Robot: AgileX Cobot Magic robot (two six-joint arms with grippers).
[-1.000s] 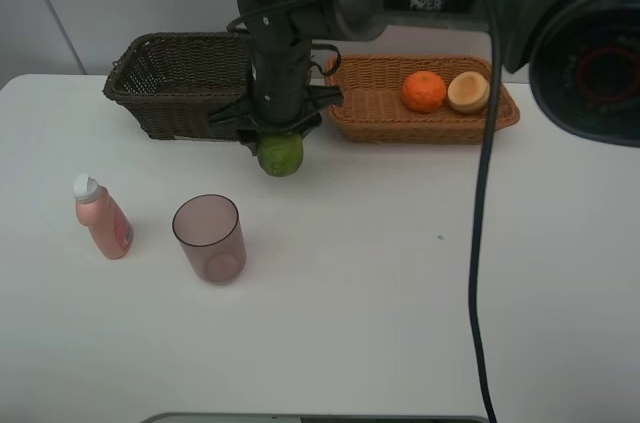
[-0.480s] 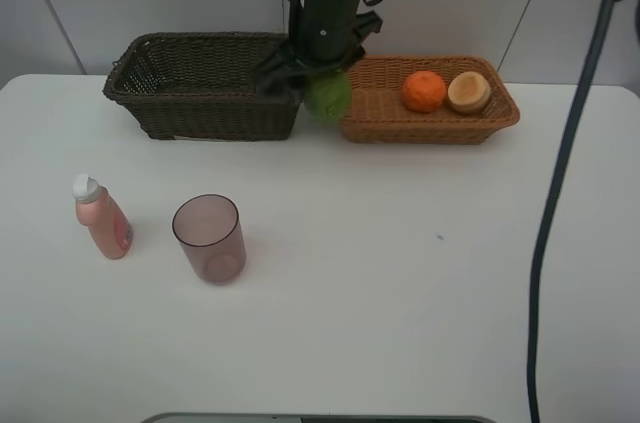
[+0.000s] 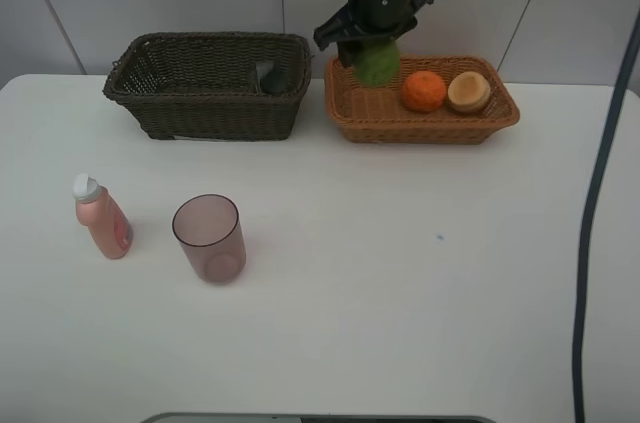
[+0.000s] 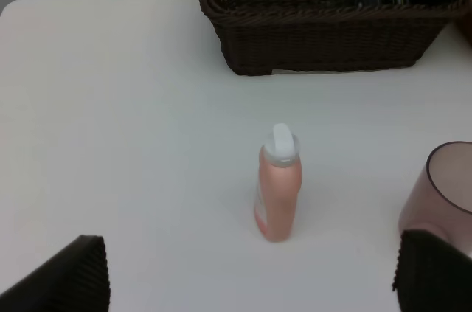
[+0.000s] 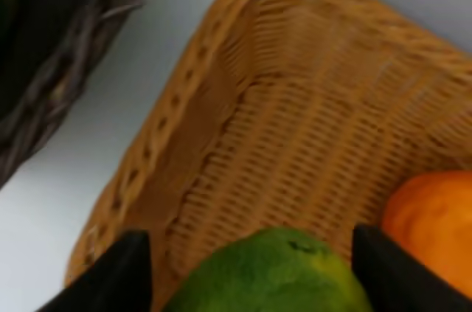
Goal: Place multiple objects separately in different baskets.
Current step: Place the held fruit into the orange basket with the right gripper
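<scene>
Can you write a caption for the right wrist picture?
Jaws hold a round green fruit above the orange-tan wicker basket, near an orange mandarin.

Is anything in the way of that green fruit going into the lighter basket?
Nothing visible does. The right end effector holds the green fruit above the orange-tan basket, over bare wicker at its left end. The mandarin lies further right.

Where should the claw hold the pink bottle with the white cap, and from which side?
Hold the pink bottle across its body, under the white cap. It stands upright and free on the table, the cup apart beside it, so the open left claw can probably come level, straight ahead.
</scene>
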